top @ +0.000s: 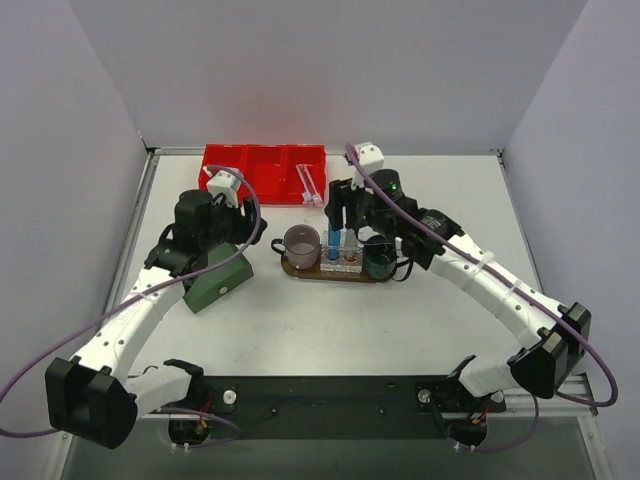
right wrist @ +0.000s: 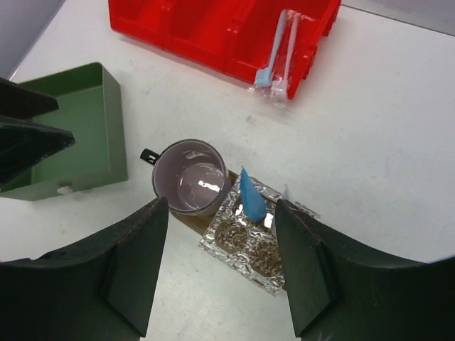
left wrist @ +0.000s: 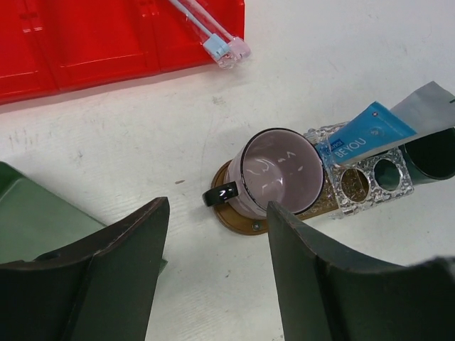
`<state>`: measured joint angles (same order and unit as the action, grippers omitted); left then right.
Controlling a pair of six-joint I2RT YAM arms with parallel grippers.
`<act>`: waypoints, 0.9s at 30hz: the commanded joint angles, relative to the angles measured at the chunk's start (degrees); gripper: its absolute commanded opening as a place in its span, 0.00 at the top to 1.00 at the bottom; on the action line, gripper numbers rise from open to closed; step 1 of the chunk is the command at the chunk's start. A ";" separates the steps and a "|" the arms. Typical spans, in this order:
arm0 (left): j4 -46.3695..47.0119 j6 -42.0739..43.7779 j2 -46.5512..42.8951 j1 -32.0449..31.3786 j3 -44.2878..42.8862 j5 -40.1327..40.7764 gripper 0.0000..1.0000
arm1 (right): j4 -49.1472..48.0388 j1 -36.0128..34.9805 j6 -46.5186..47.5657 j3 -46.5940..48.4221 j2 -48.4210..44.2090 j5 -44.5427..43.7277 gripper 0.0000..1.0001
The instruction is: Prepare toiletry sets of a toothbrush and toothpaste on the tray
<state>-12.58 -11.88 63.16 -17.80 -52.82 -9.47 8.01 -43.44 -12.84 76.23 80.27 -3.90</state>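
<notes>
The dark brown oval tray (left wrist: 236,217) lies near the middle of the table (top: 400,330), and a small light stud shows at the end that pokes out from under the purple mug (left wrist: 277,170). Beside the mug on the tray sits a clear, faceted holder (left wrist: 370,183) with round wells, and past that a dark green cup (left wrist: 435,153). The blue toothpaste tube (left wrist: 370,135) stands in the holder, tilted, its flat crimped end up and white lettering on its side. The white toothpaste tube (left wrist: 426,106) leans just behind it, a pale grey-white flat end rising over the cup's side of the holder. The two toothbrushes (right wrist: 277,57) are not on the tray. They lie side by side in the rightmost compartment of the red bin (top: 260,170) at the far edge of the table. They are thin and pale, one with a light blue tip and one pinkish, and their ends reach over the bin's front wall. The right gripper (right wrist: 219,206) hangs above the holder with its jaws spread wide. The blue tube's tip shows between the jaws, and neither finger touches it. The left gripper (left wrist: 217,206) is also spread and grasps nothing. It is poised over the table between the green box (top: 220,280) and the mug.
</notes>
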 commanded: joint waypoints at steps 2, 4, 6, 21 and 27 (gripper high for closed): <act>2.46 -4.28 5.12 -5.64 -5.98 6.64 0.33 | 1.13 4.85 -3.24 -1.34 -6.43 2.58 0.43; 3.61 -5.43 7.32 -7.94 -7.82 9.03 0.34 | 1.39 6.78 -3.68 -3.18 -8.72 2.85 0.43; 5.63 -6.92 12.06 -10.49 -10.45 12.63 0.34 | 1.92 8.45 -3.86 -4.33 -11.17 2.93 0.43; 2.03 -17.56 45.47 -8.92 -38.67 15.19 0.46 | 4.47 12.85 -3.50 -14.00 -25.77 2.67 0.42; -1.48 -15.90 53.99 -8.83 -47.18 15.45 0.47 | 3.94 13.12 -4.03 -17.51 -27.71 2.85 0.42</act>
<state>-11.94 -28.29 113.19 -27.00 -93.19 5.61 12.71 -30.76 -15.88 60.49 53.93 -1.45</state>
